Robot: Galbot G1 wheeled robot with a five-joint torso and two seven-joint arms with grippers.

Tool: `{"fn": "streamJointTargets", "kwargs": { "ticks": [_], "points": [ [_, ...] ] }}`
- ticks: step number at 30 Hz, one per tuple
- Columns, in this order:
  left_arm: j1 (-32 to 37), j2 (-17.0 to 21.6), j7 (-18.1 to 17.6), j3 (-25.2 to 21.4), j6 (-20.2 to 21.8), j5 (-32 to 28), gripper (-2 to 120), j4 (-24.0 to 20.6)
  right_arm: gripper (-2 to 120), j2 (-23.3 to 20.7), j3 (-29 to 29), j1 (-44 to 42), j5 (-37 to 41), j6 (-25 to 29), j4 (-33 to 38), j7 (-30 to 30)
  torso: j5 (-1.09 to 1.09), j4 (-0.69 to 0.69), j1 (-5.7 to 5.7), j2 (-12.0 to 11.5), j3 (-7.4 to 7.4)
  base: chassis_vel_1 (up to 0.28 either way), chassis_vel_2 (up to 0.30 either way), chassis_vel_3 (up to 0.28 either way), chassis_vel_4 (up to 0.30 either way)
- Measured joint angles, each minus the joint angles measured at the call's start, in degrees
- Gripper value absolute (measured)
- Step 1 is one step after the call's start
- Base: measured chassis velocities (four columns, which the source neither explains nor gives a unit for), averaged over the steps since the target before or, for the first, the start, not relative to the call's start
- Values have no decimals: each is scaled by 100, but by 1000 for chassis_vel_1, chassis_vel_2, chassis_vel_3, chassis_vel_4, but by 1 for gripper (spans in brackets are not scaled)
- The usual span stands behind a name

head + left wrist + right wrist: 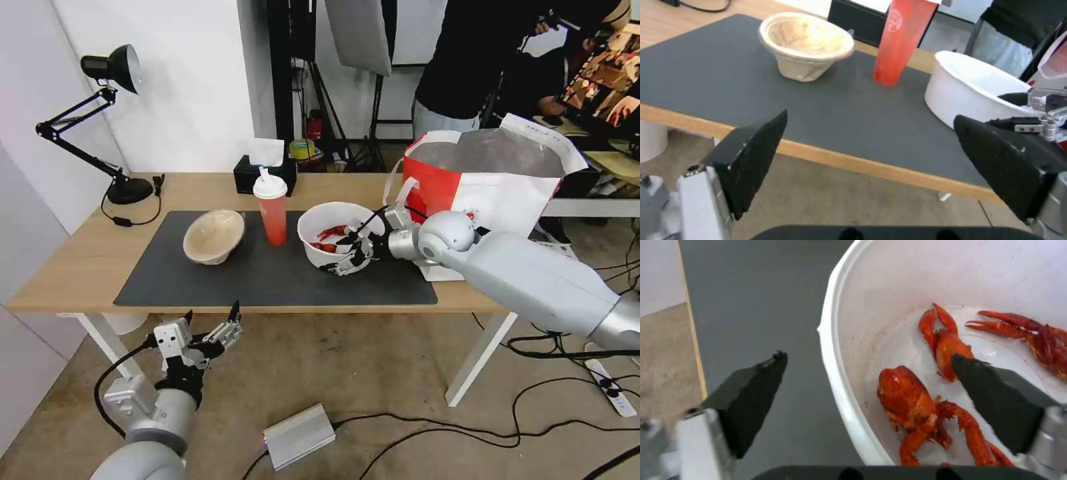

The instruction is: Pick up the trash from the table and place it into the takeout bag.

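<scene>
On the table, a wide white bowl of red crayfish scraps sits on the dark mat. My right gripper is open and straddles the bowl's near right rim, one finger inside and the other outside. A red drink cup stands left of the bowl, and a beige paper bowl lies tilted further left. The takeout bag stands open at the table's right end. My left gripper hangs open and empty in front of the table's front edge.
A black tissue box stands behind the cup, and a desk lamp occupies the far left corner. On the floor lie a silver box and cables. A person stands behind the bag.
</scene>
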Motion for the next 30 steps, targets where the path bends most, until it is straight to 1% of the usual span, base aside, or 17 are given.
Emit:
{"fn": "streamJointTargets", "kwargs": {
  "ticks": [3, 5, 6, 7, 8, 9, 10, 13, 15, 17, 18, 19, 21, 23, 24, 26, 30],
  "points": [
    [0, 0, -1, 3, 0, 1, 100, 0, 82, 0, 5, -26, -21, 12, -22, -18, 0, 0, -1, 1, -1, 0, 0, 0, 0],
    [0, 0, -1, 4, 0, 2, 100, 0, 80, 0, 5, -32, -28, 15, -32, -19, 0, 0, -1, 1, -1, 0, 0, 0, 0],
    [0, -3, -2, 6, -1, 2, 100, -4, 73, 0, 5, -42, -39, 14, -52, -19, 0, 0, -1, 0, 0, 0, 0, 0, 0],
    [1, -6, -2, 9, -1, 2, 100, -8, 69, 0, 3, -46, -41, 13, -63, -22, 0, 0, 0, 0, 0, 0, 0, 0, 0],
    [1, -8, -2, 11, -1, 2, 100, -11, 66, 1, 3, -48, -44, 12, -69, -22, 1, 0, 0, 0, 0, 0, 0, 0, 0],
    [1, -8, -2, 11, -1, 2, 100, -11, 66, 1, 3, -48, -44, 12, -69, -22, 1, 0, 0, 0, 0, 0, 0, 0, 0],
    [3, -12, -3, 16, -1, 3, 100, -14, 59, 7, 3, -52, -46, 12, -87, -23, 1, 0, 0, 0, 0, 0, 0, 0, 0],
    [7, -14, -4, 20, -1, 5, 100, -15, 49, 16, 3, -63, -53, 12, -103, -34, 1, 0, 0, 0, 0, 0, 0, 0, 0],
    [7, -13, -4, 20, -1, 5, 100, -16, 48, 17, 3, -66, -53, 12, -107, -38, 1, 1, 0, 0, 0, 0, 0, 0, 0],
    [8, -13, -5, 23, -1, 6, 100, -17, 33, 21, 4, -76, -53, 13, -110, -45, 0, 0, 0, 0, 0, 0, 0, 0, 0],
    [10, -13, -5, 24, -1, 6, 100, -18, 30, 22, 4, -84, -54, 13, -111, -47, 0, 1, -1, 0, 0, 0, 0, 0, 0],
    [10, -13, -5, 24, -1, 6, 100, -18, 30, 22, 4, -84, -54, 13, -111, -47, 0, 1, -1, 0, 0, 0, 0, 0, 0],
    [13, -12, -6, 26, -1, 7, 100, -25, 18, 21, 7, -109, -56, 16, -123, -47, 0, 0, 0, 0, 0, 0, 0, 0, 0],
    [16, -7, -10, 26, -1, 7, 100, -38, 10, 19, 11, -114, -52, 20, -128, -46, 0, 0, -1, 0, 0, 0, 0, 0, 0],
    [16, -7, -10, 26, -1, 7, 100, -38, 10, 19, 11, -114, -52, 20, -128, -46, 0, 0, -1, 0, 0, 0, 0, 0, 0],
    [18, -5, -12, 25, -1, 7, 100, -43, 1, 19, 12, -114, -36, 24, -129, -44, 0, 0, -1, 1, 0, 0, 0, 0, 0],
    [15, -17, -15, 38, -1, 7, 100, -44, 0, 20, 16, -115, -1, 28, -101, -28, 0, 0, 0, 0, 0, 0, 0, 0, 0]
  ]
}}
